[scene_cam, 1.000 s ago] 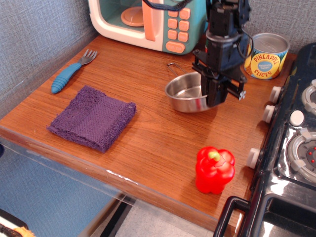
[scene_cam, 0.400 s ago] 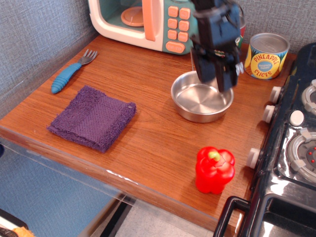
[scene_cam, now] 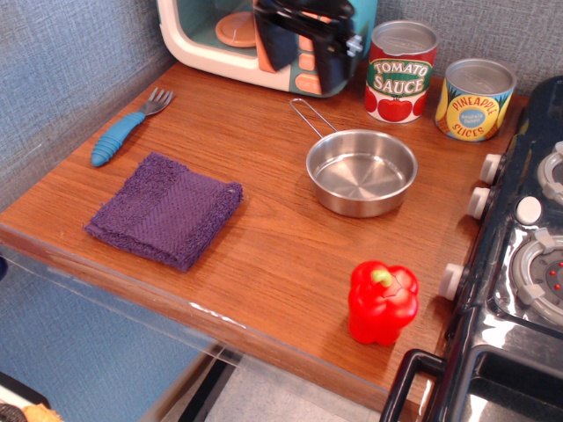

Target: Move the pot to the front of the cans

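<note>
A: What is lying along the counter's (scene_cam: 264,264) left edge?
B: A fork (scene_cam: 126,129) and cloth (scene_cam: 164,209).
A: And the end effector (scene_cam: 303,48)?
B: Hanging wide open, holding nothing, near the back edge. The pot (scene_cam: 361,172) is sitting before the cans (scene_cam: 440,85).

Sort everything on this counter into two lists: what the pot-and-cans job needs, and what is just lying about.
Belongs to the job:
- steel pot
- tomato sauce can
- pineapple slices can
- gripper, open, raised in front of the microwave

Just lying about:
- purple cloth
- blue-handled fork
- red toy pepper
- toy microwave
- toy stove
</note>
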You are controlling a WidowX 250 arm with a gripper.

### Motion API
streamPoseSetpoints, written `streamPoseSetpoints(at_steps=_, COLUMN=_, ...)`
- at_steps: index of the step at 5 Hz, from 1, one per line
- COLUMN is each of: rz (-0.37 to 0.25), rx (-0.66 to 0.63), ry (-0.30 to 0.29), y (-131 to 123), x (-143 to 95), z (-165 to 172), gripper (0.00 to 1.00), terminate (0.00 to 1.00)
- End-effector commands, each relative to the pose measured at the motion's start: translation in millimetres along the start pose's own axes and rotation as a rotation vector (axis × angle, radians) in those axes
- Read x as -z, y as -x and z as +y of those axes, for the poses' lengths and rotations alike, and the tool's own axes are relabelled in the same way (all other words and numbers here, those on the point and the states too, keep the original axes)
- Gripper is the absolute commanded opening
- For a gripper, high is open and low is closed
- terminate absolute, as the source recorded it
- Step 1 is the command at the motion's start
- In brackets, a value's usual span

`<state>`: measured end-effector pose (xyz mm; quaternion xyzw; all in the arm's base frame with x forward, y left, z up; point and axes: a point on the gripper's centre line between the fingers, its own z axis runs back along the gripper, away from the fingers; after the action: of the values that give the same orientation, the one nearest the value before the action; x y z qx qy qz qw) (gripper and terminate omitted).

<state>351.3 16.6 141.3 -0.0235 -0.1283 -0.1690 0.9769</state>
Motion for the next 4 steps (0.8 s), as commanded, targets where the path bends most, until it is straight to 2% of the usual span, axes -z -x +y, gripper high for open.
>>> streamPoseSetpoints(at_steps=1, rz=0.052, rx=-0.105, ry=-0.096, y=41, x=9, z=40, gripper=1.00, terminate=0.00)
streamPoseSetpoints(at_steps=3, rz=0.089, rx=-0.089, ry=-0.016, y=49, x=26, z=46, gripper=1.00, terminate=0.00)
streamPoseSetpoints(at_steps=4, rz=0.089, rx=-0.089, ry=-0.016, y=49, x=26, z=46, gripper=1.00, terminate=0.00)
